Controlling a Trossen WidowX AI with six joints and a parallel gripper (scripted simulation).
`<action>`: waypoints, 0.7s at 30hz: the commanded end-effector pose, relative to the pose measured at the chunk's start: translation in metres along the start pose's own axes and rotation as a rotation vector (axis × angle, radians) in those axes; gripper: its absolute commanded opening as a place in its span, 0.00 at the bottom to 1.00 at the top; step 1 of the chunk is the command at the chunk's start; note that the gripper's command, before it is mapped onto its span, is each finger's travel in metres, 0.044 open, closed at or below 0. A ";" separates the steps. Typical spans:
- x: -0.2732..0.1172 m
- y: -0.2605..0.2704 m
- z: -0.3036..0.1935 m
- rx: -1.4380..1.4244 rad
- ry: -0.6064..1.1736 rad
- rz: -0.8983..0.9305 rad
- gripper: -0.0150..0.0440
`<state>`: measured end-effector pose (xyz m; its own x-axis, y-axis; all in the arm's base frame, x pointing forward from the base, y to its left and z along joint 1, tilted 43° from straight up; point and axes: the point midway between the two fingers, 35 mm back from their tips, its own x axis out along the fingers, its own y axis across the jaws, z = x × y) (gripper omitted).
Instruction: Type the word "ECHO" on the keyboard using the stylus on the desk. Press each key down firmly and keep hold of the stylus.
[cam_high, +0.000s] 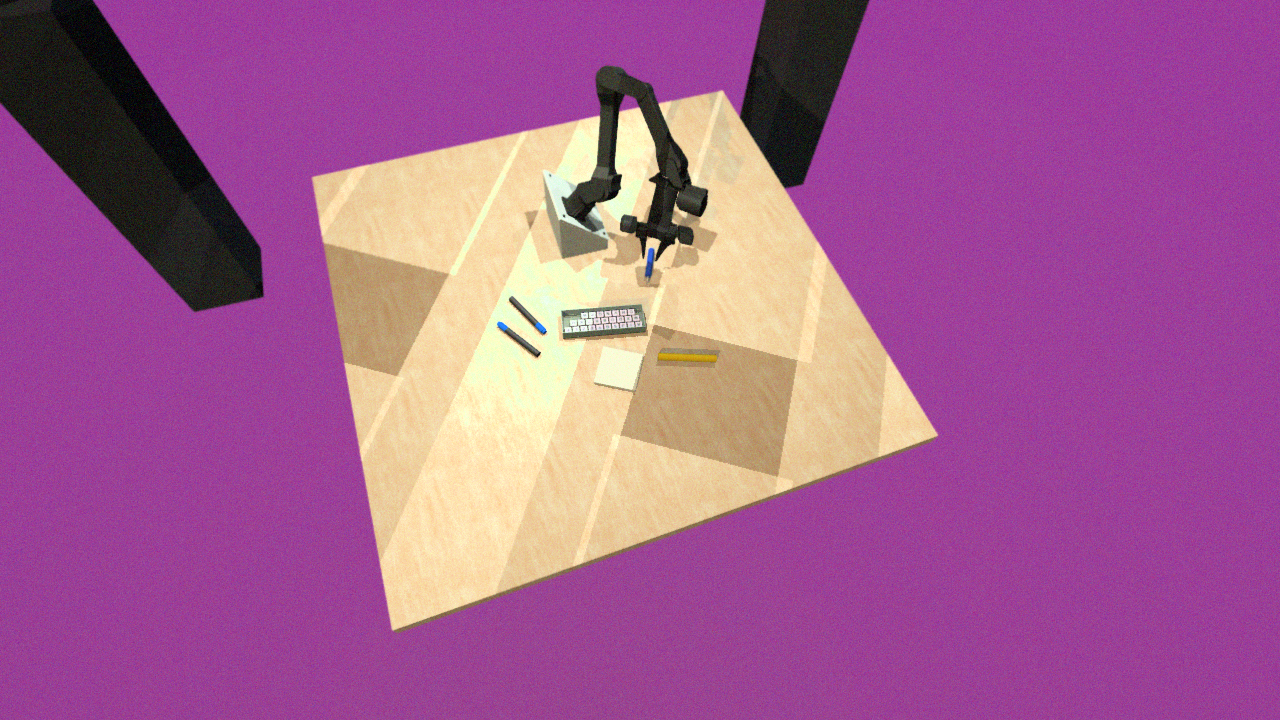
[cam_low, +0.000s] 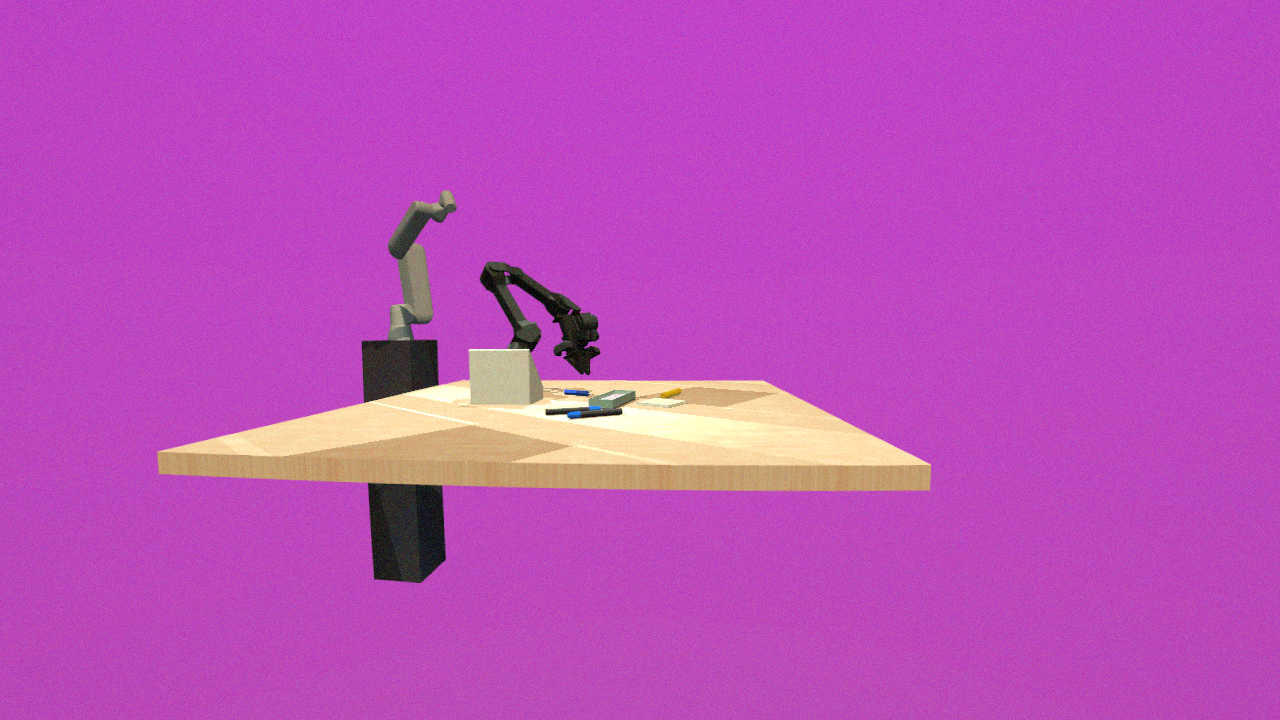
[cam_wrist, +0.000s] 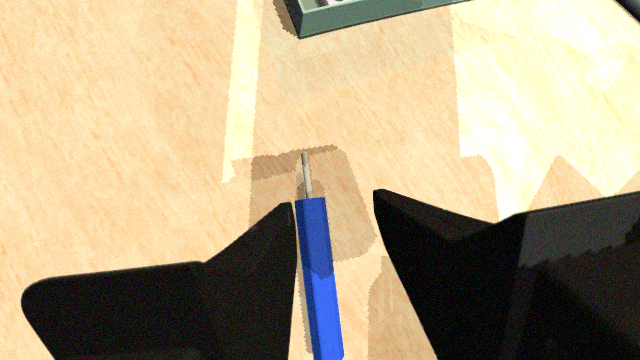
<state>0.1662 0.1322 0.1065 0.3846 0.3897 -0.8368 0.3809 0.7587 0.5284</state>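
The blue stylus (cam_high: 649, 264) (cam_low: 577, 392) (cam_wrist: 320, 300) lies on the desk, its thin grey tip pointing toward the keyboard. My gripper (cam_high: 651, 257) (cam_low: 586, 372) (cam_wrist: 333, 207) is open above it, fingers pointing down. In the wrist view the stylus shows between the fingers, close beside the left one, with a wider gap to the right one. Its rear end is out of the wrist view. The grey-green keyboard (cam_high: 604, 335) (cam_low: 612, 399) (cam_wrist: 350, 25) lies beyond the stylus tip. Only its near corner shows in the wrist view, so the letters there are hidden.
Two black markers (cam_high: 527, 315) (cam_high: 519, 339) with blue ends lie left of the keyboard in the top view. A pale square pad (cam_high: 618, 368) (cam_low: 662, 402) and a yellow stick (cam_high: 687, 357) (cam_low: 670, 393) lie in front of it. The arm's pale wedge mount (cam_high: 583, 241) (cam_low: 501, 376) stands behind.
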 end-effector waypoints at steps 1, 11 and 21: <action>-0.006 0.000 -0.018 0.074 -0.040 0.098 0.51; -0.004 0.001 -0.022 0.089 -0.043 0.121 0.51; 0.002 0.000 -0.027 0.089 -0.043 0.121 0.51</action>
<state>0.1457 0.1469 0.1063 0.4701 0.4575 -0.7548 0.3946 0.6560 0.6434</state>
